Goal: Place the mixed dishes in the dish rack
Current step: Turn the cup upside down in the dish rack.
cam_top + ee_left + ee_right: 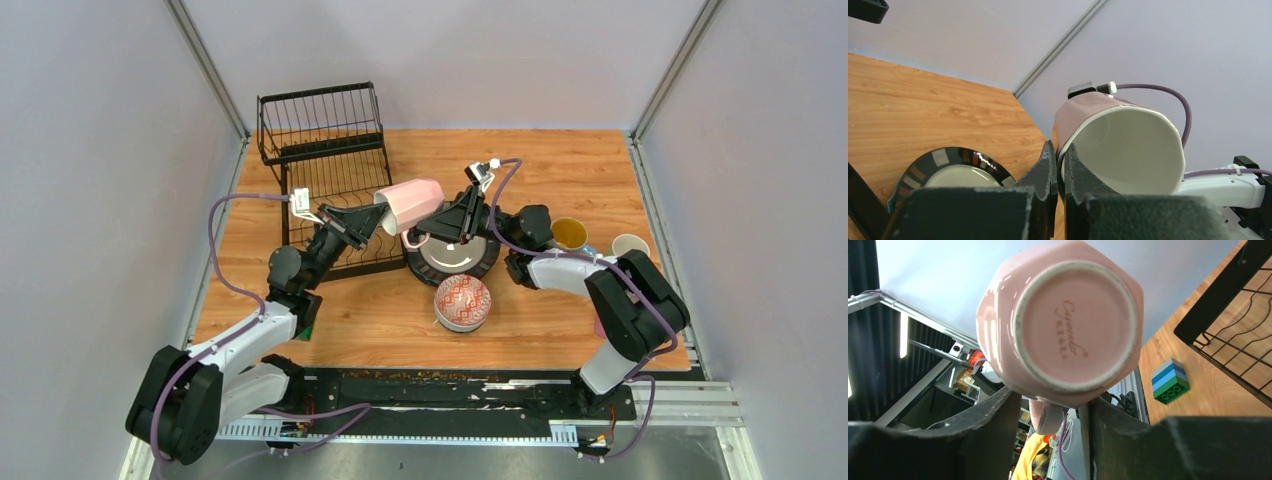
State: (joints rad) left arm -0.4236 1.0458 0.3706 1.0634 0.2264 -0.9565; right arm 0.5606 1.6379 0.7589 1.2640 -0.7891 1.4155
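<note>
Left pincer [1059, 150]: pressed together on the mug [1128, 145] at its rim, one finger inside the mouth, one on the pink wall outside. The mug is off the table, hanging from that pinch.

Right pincer [1050, 402]: jaws spread, one on each side of the mug's handle, with a gap showing on both sides. No grip seen here. The mug's base faces this wrist camera squarely.

Mug axis: near level, running left to right between the two pincers. Mouth toward the left arm, base toward the right arm, handle pointing down.

Under the mug: plate [480, 262] flat on the table. Bowl [462, 301] nearer the arm bases. Yellow-lined cup [569, 233] and white-lined cup [629, 244] at far right.

Rack [320, 130]: left of the mug and behind it, with its low tray just beside the left pincer.

Judgement: the left arm is the nearer one to the rack and already has the mug. The coming move turns on handing the mug to the right arm, the left pincer letting go once the right jaws have closed on it.
</note>
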